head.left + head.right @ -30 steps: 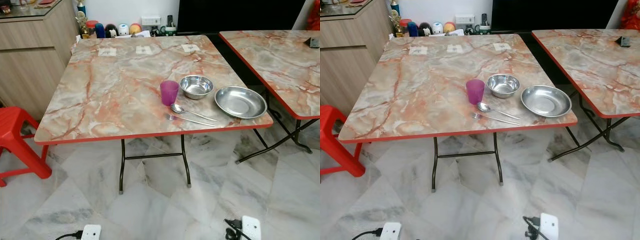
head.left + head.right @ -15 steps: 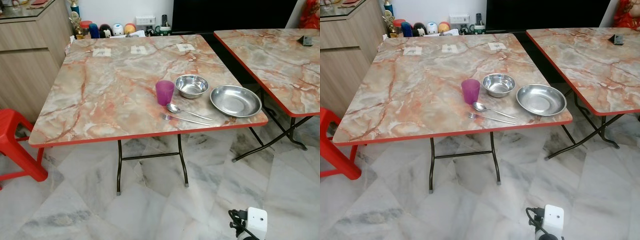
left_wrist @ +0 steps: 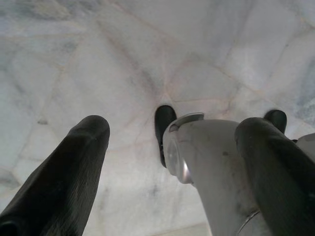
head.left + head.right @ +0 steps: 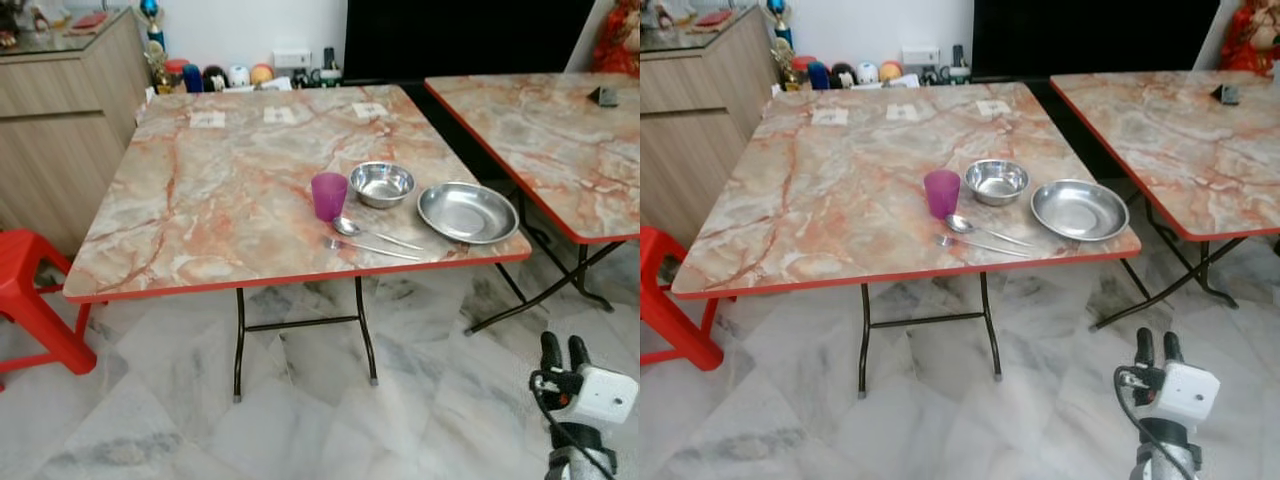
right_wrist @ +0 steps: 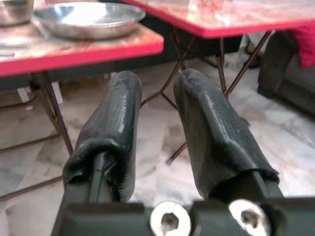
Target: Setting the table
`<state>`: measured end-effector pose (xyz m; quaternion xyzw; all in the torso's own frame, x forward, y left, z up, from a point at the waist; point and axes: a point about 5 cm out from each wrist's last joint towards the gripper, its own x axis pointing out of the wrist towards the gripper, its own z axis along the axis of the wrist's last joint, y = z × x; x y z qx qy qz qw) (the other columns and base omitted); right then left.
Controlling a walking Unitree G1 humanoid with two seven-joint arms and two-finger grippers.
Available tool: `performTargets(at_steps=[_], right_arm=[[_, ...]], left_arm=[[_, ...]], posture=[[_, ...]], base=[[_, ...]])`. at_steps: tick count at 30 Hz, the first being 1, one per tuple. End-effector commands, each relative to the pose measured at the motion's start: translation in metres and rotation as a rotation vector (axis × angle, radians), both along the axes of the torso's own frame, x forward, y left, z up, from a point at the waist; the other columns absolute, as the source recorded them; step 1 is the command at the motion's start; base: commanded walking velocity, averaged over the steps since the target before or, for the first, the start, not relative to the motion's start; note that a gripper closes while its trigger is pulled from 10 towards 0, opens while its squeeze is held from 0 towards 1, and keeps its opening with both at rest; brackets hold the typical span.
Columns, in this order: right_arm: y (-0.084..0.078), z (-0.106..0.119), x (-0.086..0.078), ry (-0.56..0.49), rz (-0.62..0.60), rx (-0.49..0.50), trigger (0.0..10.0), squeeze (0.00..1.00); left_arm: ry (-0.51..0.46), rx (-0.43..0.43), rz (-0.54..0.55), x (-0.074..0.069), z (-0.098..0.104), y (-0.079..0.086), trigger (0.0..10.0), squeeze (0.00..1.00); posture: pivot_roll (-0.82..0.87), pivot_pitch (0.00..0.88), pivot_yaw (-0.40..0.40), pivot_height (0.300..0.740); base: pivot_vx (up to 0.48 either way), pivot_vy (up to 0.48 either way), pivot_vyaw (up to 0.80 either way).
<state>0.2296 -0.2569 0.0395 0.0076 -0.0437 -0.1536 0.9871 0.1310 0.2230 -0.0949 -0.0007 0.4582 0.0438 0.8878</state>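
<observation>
Well beyond the right hand (image 4: 564, 349) lies the plate (image 4: 467, 212).

Two marble-patterned tables stand side by side: the near table (image 4: 220, 190) and a second table (image 4: 540, 130) to its right. On the near table there is one purple cup (image 4: 328, 195), one steel bowl (image 4: 381, 184), one steel plate (image 4: 467, 212), one spoon (image 4: 352, 228) and one fork (image 4: 365, 247). Three small paper squares (image 4: 283, 115) lie in a row along its far edge. One red stool (image 4: 25, 290) stands on the floor to the left. One wooden cabinet (image 4: 60, 120) sits behind it.
</observation>
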Motion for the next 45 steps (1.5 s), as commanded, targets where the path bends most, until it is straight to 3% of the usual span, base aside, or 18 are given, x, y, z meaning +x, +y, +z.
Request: performTargets(at_steps=[1,7,10,11,12,15,16,17,18,20,21,24,31,34,36,45], right_arm=[[-0.004,-0.001,-0.006,0.004,-0.03,0.001,10.0,0.0],[0.002,-0.013,-0.031,0.061,-0.056,0.04,10.0,0.0],[0.01,-0.029,-0.042,0.158,-0.043,0.089,10.0,0.0],[0.012,-0.048,-0.042,0.25,-0.057,0.125,10.0,0.0],[0.012,-0.048,-0.042,0.25,-0.057,0.125,10.0,0.0],[0.016,-0.08,-0.046,0.428,-0.102,0.226,10.0,0.0],[0.016,-0.08,-0.046,0.428,-0.102,0.226,10.0,0.0],[0.022,-0.095,-0.052,0.529,-0.107,0.282,10.0,0.0],[0.022,-0.095,-0.052,0.529,-0.107,0.282,10.0,0.0],[0.028,-0.107,-0.06,0.637,-0.096,0.31,10.0,0.0],[0.033,-0.117,-0.069,0.739,-0.095,0.329,10.0,0.0],[0.037,-0.124,-0.076,0.828,-0.086,0.356,10.0,0.0],[0.044,-0.126,-0.074,0.854,-0.056,0.389,10.0,0.0],[0.047,-0.128,-0.074,0.872,-0.043,0.386,10.0,0.0],[0.043,-0.13,-0.08,0.886,-0.067,0.394,10.0,0.0],[0.047,-0.13,-0.075,0.936,-0.001,0.365,10.0,0.0]], left_arm=[[0.022,0.011,0.018,-0.007,0.0,0.01,10.0,0.0],[-0.001,0.014,0.043,0.003,0.005,0.02,10.0,0.0],[0.001,0.013,0.05,0.006,0.006,0.021,10.0,0.0],[-0.001,0.011,0.05,0.007,0.006,0.02,10.0,0.0],[-0.001,0.011,0.05,0.007,0.006,0.02,10.0,0.0],[-0.008,0.007,0.044,0.009,0.006,0.018,10.0,0.0],[-0.008,0.007,0.044,0.009,0.006,0.018,10.0,0.0],[-0.013,0.005,0.037,0.009,0.007,0.018,10.0,0.0],[-0.013,0.005,0.037,0.009,0.007,0.018,10.0,0.0],[-0.018,0.005,0.029,0.008,0.007,0.019,10.0,0.0],[-0.019,0.008,0.019,0.008,0.007,0.02,10.0,0.0],[-0.032,0.007,0.015,0.016,0.011,0.022,10.0,0.0],[-0.038,0.0,0.031,0.026,0.013,0.02,10.0,0.0],[-0.016,-0.004,-0.014,0.029,0.011,0.011,10.0,0.0],[-0.003,-0.024,-0.023,0.026,0.008,0.001,10.0,0.0],[0.02,-0.031,-0.033,0.012,0.003,0.001,10.0,0.0]], posture=[[-0.01,0.0,0.002,0.74],[-0.01,0.0,0.001,0.74],[0.0,0.0,0.01,0.74],[-0.01,0.0,0.021,0.74],[-0.01,0.0,0.021,0.74],[0.01,0.0,0.022,0.74],[0.01,0.0,0.022,0.74],[0.01,0.0,0.024,0.74],[0.01,0.0,0.024,0.74],[0.0,0.0,0.031,0.74],[0.0,0.0,0.032,0.74],[-0.01,0.0,0.013,0.74],[-0.04,0.0,0.024,0.74],[-0.02,0.0,0.016,0.74],[-0.01,0.0,0.005,0.74],[-0.03,0.0,0.029,0.74]], base=[[0.0,0.0,0.0],[0.0,0.0,0.0],[0.0,0.0,0.0],[0.0,0.0,0.0],[0.0,0.0,0.0],[0.0,0.0,0.0],[0.0,0.0,0.0],[0.0,0.0,0.0],[0.0,0.0,0.0],[0.0,0.0,0.0],[0.0,0.0,0.0],[0.0,0.0,0.0],[0.0,0.0,0.0],[0.0,0.0,0.0],[0.0,0.0,0.0],[0.0,0.0,0.0]])
